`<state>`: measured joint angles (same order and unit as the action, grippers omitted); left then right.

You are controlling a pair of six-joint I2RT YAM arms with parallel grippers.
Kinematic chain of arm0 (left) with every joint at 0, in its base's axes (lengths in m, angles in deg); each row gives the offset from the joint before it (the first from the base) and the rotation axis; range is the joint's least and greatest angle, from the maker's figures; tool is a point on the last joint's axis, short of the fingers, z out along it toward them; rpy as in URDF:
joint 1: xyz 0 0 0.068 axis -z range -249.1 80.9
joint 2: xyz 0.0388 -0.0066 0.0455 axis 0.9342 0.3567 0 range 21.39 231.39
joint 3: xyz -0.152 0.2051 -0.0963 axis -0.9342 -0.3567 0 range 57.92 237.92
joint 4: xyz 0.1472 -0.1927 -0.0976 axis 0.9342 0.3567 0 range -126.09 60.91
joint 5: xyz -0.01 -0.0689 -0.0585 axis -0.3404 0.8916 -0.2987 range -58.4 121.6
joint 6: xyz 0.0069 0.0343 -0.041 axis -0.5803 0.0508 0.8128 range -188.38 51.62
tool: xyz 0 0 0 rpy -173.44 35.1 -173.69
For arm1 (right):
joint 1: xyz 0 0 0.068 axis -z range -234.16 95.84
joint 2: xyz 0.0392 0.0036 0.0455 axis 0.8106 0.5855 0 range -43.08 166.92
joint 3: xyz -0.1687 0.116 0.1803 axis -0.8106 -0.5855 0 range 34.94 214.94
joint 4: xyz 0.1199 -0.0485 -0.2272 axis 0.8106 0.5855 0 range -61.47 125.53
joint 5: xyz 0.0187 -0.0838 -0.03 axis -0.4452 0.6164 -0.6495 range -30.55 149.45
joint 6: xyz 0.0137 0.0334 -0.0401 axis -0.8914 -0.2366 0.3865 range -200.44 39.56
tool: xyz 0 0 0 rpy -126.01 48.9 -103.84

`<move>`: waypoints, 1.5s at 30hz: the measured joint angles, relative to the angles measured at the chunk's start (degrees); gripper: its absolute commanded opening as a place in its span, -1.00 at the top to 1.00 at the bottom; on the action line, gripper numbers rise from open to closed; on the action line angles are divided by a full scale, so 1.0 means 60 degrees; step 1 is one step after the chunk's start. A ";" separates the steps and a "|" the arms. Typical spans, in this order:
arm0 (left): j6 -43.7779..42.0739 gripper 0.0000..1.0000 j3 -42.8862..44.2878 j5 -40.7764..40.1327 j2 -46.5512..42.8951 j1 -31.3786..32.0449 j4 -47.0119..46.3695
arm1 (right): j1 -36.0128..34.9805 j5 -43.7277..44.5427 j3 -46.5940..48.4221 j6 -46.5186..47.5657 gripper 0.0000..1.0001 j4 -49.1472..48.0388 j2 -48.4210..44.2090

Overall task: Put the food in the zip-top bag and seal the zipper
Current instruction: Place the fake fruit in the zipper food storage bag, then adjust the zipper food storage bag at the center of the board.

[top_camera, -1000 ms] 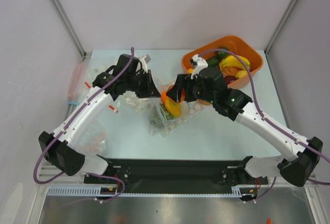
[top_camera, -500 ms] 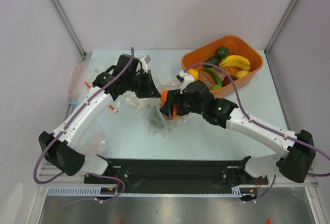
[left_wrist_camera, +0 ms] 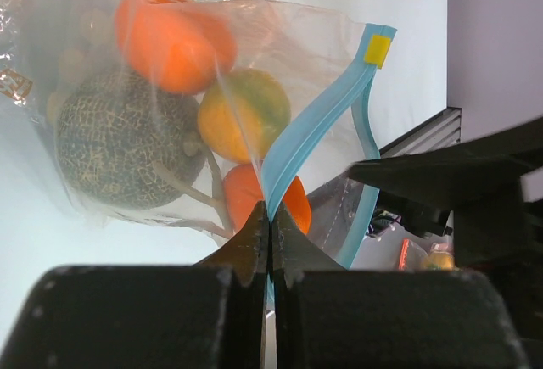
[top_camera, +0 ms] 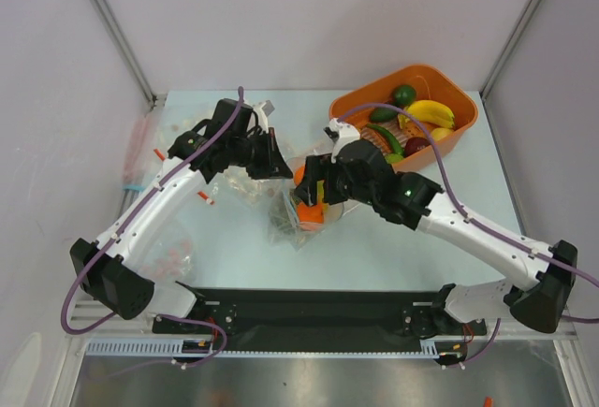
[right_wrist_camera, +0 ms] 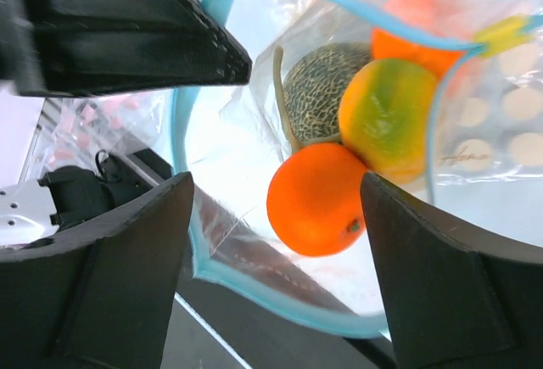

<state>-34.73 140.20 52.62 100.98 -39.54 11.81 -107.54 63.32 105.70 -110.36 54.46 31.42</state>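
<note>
Right pincer (right_wrist_camera: 276, 216) has spread off the orange (right_wrist_camera: 316, 199); left pincer (left_wrist_camera: 270, 235) clenches zipper (left_wrist_camera: 316, 138) stretching straight outward.

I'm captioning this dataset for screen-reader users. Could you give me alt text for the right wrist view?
An orange, a yellow-green mango and a netted grey-green ball lie inside the clear zip-top bag, seen through its open mouth edged by the light-blue zipper. The right end effector is open, its two dark fingers framing the view, holding nothing.

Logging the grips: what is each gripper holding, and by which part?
Left gripper pinches the blue zipper strip at the mouth of the zip-top bag; right gripper is open, holding nothing.
</note>
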 measured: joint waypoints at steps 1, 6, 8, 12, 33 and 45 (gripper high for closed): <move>0.0004 0.99 0.0000 0.0000 0.0000 0.0000 0.0000 | 0.0000 0.0182 0.0204 -0.0007 -0.58 0.0222 -0.0058; 0.0000 0.99 -0.0029 -0.0004 -0.0026 0.0000 -0.0007 | 0.0000 0.1118 0.0714 -0.0076 -0.48 0.1483 -0.0699; 0.0004 0.99 -0.0033 -0.0011 -0.0040 0.0000 -0.0007 | 0.0004 0.1421 0.0729 -0.0146 -0.47 0.1956 -0.0914; 0.0084 0.99 -0.0033 -0.0022 -0.0040 0.0000 -0.0022 | 0.0007 0.1807 0.0688 -0.0266 -0.44 0.2885 -0.1162; 0.0393 1.00 0.0259 -0.0346 -0.0026 0.0168 0.0350 | 0.0838 0.0922 0.0820 0.0182 1.00 0.3490 -0.0692; 0.0313 0.99 0.1712 -0.0546 0.0637 0.1694 0.0729 | 0.0852 0.0474 0.1322 0.0350 1.00 0.3075 -0.0896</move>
<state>-32.85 150.47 49.34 104.81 -29.38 16.18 -102.43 66.17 113.64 -108.26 72.91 26.04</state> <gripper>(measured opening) 0.009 0.011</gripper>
